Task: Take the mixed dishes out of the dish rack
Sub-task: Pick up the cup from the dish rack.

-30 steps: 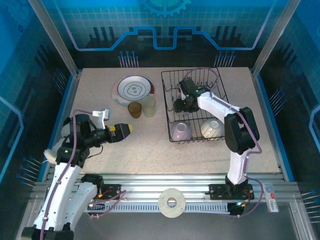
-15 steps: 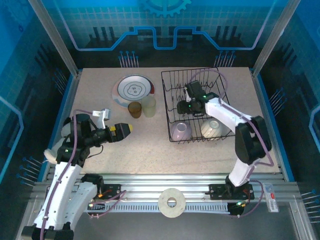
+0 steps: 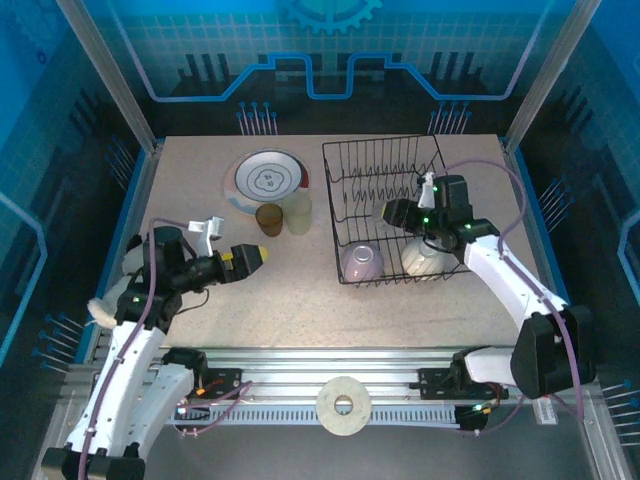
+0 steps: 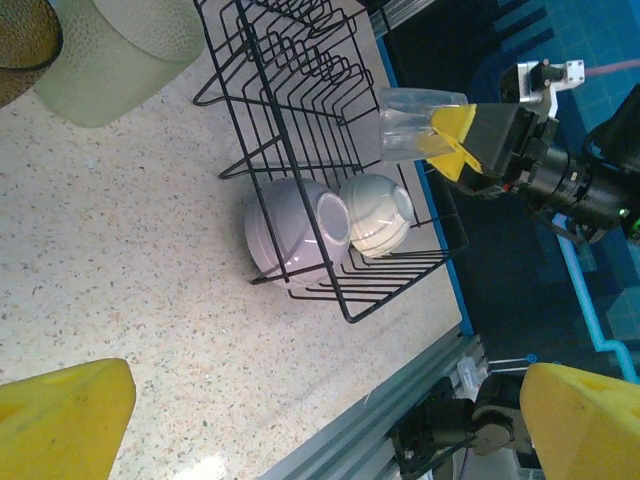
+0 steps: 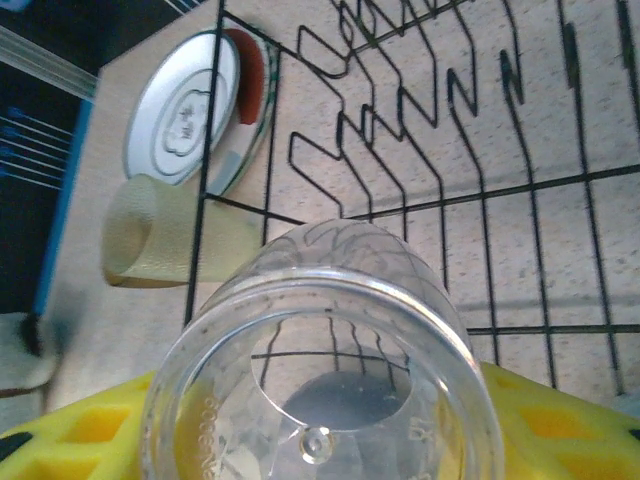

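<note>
Hovering over dish rack [image 3: 380,141] — right pincer [image 4: 450,140] clamped on glass [image 4: 405,125]; left pincer [image 3: 256,256] apart.

robot lab cell: aluminium frame [image 3: 330,358], blue panels [image 3: 330,50]

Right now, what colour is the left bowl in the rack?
The bowl is pale lavender, clearest from the left wrist view.

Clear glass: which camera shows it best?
Left wrist: the whole glass shows side-on, clamped in the right hand over the dish rack. Right wrist gives its rim close up, cropped; from the top it is hard to make out.
</note>
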Robot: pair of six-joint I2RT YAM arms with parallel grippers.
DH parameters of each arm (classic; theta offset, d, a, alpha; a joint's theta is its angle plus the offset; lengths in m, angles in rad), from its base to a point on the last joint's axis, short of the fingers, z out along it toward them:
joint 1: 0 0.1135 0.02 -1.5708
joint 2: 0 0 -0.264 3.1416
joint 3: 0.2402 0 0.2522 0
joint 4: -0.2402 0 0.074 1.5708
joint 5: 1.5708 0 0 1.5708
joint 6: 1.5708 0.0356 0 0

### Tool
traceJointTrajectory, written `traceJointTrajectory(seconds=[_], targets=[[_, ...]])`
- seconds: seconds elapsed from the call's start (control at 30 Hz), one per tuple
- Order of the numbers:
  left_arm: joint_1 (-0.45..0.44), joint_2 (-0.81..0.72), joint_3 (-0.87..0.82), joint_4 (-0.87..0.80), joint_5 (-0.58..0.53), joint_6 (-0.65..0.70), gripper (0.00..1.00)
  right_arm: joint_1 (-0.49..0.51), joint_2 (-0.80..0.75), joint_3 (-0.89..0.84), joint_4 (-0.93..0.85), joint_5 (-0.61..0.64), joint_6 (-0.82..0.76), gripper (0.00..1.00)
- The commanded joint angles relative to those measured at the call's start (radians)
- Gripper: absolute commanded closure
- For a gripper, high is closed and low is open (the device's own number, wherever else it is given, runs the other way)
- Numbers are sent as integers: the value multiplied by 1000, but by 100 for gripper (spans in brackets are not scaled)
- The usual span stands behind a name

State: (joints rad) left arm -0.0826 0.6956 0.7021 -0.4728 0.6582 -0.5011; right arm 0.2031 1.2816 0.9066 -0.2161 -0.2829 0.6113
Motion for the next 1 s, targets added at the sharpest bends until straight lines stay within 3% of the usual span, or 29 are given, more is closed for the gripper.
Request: traceJointTrajectory(seconds=[0.0, 0.2, 0.33, 0.6, 0.97], targets=[[-11, 23, -32, 80, 53, -69, 1, -31, -30, -78, 181, -195, 99, 52], [-94, 76, -73, 250, 46, -170, 1, -88, 12, -203, 471, -382, 259, 52], [-179, 141, -79, 359, 11, -215, 1, -107, 46, -265, 642, -438, 354, 53], [-273, 336, -45, 603, -6, -299, 1, -113, 30, -300, 659, -445, 349, 53], [-349, 603, 117, 760, 19, -324, 2, -101, 155, -329, 966, -560, 507, 53]])
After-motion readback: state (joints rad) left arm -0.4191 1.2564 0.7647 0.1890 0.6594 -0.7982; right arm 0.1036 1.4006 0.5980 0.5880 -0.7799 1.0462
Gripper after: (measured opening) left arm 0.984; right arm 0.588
